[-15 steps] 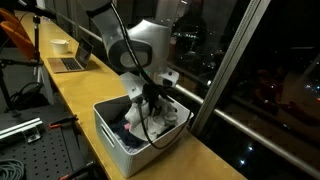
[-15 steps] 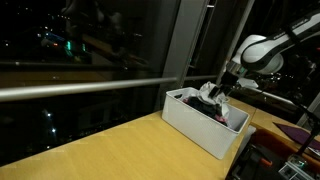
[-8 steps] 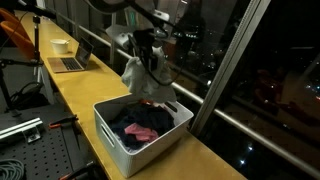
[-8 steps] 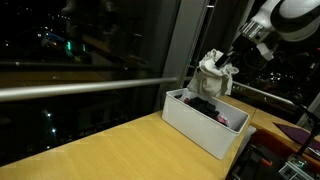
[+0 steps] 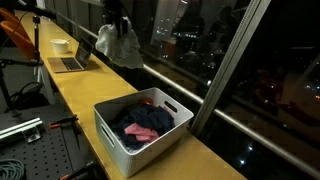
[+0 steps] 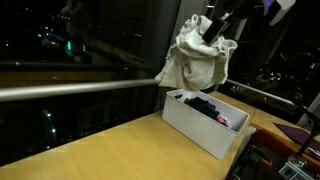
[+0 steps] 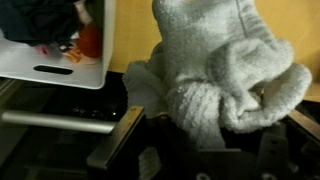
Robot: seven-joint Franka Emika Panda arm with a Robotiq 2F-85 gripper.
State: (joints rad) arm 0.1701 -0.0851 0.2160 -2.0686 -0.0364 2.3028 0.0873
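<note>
Tool [image 6: 214, 27]: closed, gripping the pale cloth [image 6: 194, 56] by a bunched upper fold. The jaws themselves show dark against the fabric in both exterior views, and the cloth hangs from them with no other support.

Pale cloth: a thick, grey-white knitted piece (towel or garment, cannot tell which). It hangs in the air, high above the bench [image 6: 110, 140] and well apart from everything on it. In an exterior view the cloth [image 5: 119, 44] sits under the tool [image 5: 115, 17], up and to the left of the white bin [image 5: 112, 137] and farther away than the bin. In the wrist view the cloth [image 7: 222, 76] fills the centre and right of the upper frame, crumpled into heavy folds, close against the camera.

White bin: stands on the wooden bench beside the window [image 5: 250, 70], upright, open at the top. In an exterior view its long side wall [image 6: 195, 128] faces the camera. In the wrist view only one corner [image 7: 60, 62], with a slot handle, shows at the upper left.

Contents of the bin: dark clothes [image 5: 147, 124] heaped inside, with a red item [image 7: 90, 41] at the edge of the heap. The pale cloth touches none of them.

Surroundings: a laptop [image 5: 70, 60] and a pale bowl [image 5: 60, 45] rest at the far left end of the bench, well apart from the bin. A metal handrail [image 6: 80, 90] runs along the window.
</note>
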